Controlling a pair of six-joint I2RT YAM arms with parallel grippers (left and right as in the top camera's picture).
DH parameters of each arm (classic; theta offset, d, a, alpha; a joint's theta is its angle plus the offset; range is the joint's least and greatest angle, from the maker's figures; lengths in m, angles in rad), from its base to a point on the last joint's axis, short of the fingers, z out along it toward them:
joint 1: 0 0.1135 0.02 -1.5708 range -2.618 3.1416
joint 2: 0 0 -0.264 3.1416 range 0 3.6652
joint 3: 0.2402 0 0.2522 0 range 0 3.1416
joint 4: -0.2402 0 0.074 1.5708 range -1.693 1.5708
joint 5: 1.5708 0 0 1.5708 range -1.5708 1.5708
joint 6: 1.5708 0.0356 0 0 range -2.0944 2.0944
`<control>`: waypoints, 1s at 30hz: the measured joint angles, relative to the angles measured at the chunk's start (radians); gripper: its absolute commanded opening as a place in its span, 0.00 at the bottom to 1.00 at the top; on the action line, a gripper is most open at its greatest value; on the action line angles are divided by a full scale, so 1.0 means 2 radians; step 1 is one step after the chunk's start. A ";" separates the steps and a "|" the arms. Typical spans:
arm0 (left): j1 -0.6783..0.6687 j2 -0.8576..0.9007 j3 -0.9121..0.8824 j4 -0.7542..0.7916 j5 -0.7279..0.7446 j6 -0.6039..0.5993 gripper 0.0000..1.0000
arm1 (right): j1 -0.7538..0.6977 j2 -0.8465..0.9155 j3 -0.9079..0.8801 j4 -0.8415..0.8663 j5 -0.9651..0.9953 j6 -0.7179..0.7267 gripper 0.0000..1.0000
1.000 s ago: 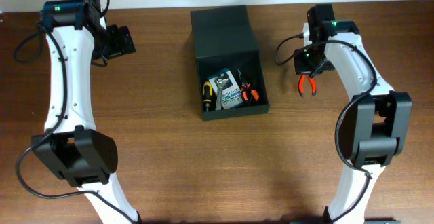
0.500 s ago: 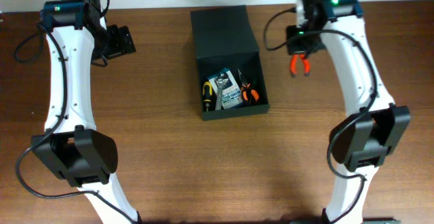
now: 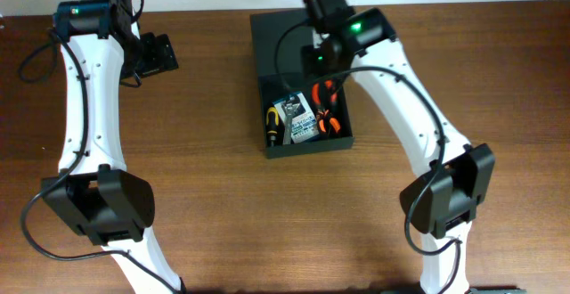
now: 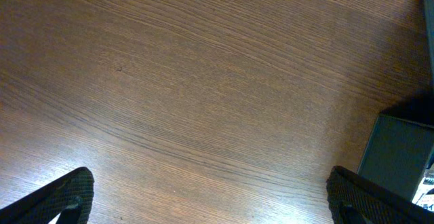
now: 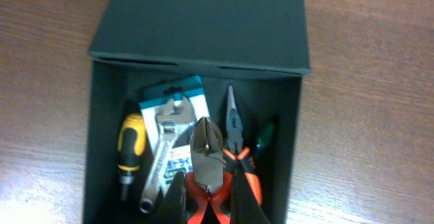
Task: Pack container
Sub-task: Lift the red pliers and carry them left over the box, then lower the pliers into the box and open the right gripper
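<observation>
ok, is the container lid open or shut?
Open: flap lid lies folded back behind the container; wrench and screwdriver show inside.

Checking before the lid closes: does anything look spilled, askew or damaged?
Nothing stands out. The tools lie inside the container, and the right hand holds red-handled cutters above it.

Wooden table [image 3: 223, 223], yellow-handled screwdriver [image 5: 130, 142], loose wrench [image 5: 163, 153]
</observation>
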 measured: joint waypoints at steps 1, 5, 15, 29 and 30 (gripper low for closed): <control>0.000 0.000 0.000 0.000 0.000 0.000 0.99 | 0.006 0.000 0.000 0.001 0.007 0.006 0.04; 0.000 0.000 0.000 0.000 0.000 0.000 0.99 | 0.018 0.007 0.000 0.009 0.025 0.023 0.04; 0.000 0.000 0.000 0.000 0.000 0.000 0.99 | 0.014 0.090 -0.006 0.009 0.037 0.050 0.04; 0.000 0.000 0.000 0.000 0.000 0.000 0.99 | 0.013 0.102 -0.012 0.008 0.040 0.087 0.30; 0.000 0.000 0.000 0.000 0.000 0.000 0.99 | 0.013 0.102 -0.012 0.008 0.040 0.089 0.31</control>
